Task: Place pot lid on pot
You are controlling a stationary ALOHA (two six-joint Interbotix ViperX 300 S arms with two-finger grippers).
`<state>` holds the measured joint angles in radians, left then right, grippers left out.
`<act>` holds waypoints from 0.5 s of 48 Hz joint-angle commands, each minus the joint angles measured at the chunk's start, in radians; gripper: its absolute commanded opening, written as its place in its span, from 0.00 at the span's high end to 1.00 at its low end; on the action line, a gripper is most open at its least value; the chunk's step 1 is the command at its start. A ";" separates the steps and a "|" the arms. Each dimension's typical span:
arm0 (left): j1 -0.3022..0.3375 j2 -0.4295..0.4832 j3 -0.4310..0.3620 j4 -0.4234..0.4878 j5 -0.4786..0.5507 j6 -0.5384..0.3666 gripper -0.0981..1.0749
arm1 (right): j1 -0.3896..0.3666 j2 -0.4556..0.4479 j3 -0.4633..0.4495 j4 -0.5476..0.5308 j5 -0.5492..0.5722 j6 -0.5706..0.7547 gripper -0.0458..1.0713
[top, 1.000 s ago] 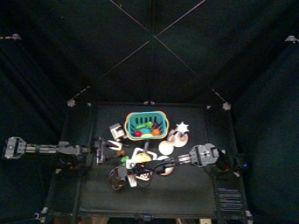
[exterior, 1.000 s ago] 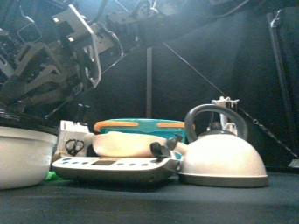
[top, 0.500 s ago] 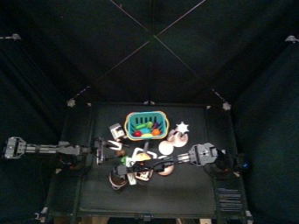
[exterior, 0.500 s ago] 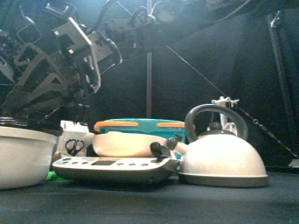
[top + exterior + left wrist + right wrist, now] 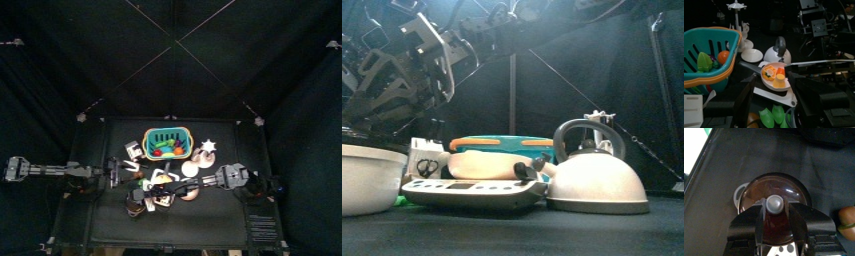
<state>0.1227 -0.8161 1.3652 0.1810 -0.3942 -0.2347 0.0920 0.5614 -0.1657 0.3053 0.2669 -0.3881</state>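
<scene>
The pot lid (image 5: 774,189) is a glass dome with a metal rim and a grey knob (image 5: 775,204). It lies level over the pot, whose loop handle (image 5: 739,195) pokes out from under its rim. My right gripper (image 5: 777,211) has reached across the table and hangs over it, with a jaw on either side of the knob, shut on it. In the top view that gripper (image 5: 151,194) is above the pot (image 5: 138,204) at the front left. From the front, the pot (image 5: 366,180) is a pale bowl shape. My left gripper (image 5: 771,102) rests open near the table's left side.
A teal basket (image 5: 167,143) of toy food stands mid-table. A white kettle (image 5: 596,175) and a flat white scale (image 5: 469,192) sit near the front edge. A small frying pan of toy food (image 5: 774,76) and green toy pieces (image 5: 767,117) lie before the left gripper.
In the front view the right arm has barely moved. The lid stays over the pot and the jaws have not changed width.
</scene>
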 commanded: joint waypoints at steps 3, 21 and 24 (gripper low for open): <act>0.002 0.002 -0.011 -0.002 -0.006 0.000 0.15 | -0.002 -0.023 -0.038 0.002 0.003 -0.003 0.45; 0.002 0.002 -0.011 -0.002 -0.005 0.000 0.15 | -0.002 -0.018 -0.046 0.003 0.005 -0.003 0.45; 0.002 0.002 -0.011 -0.002 -0.005 0.002 0.15 | 0.000 -0.018 -0.046 0.003 0.008 -0.003 0.45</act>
<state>0.1227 -0.8161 1.3652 0.1810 -0.3942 -0.2347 0.0920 0.5706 -0.1795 0.3053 0.2746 -0.3896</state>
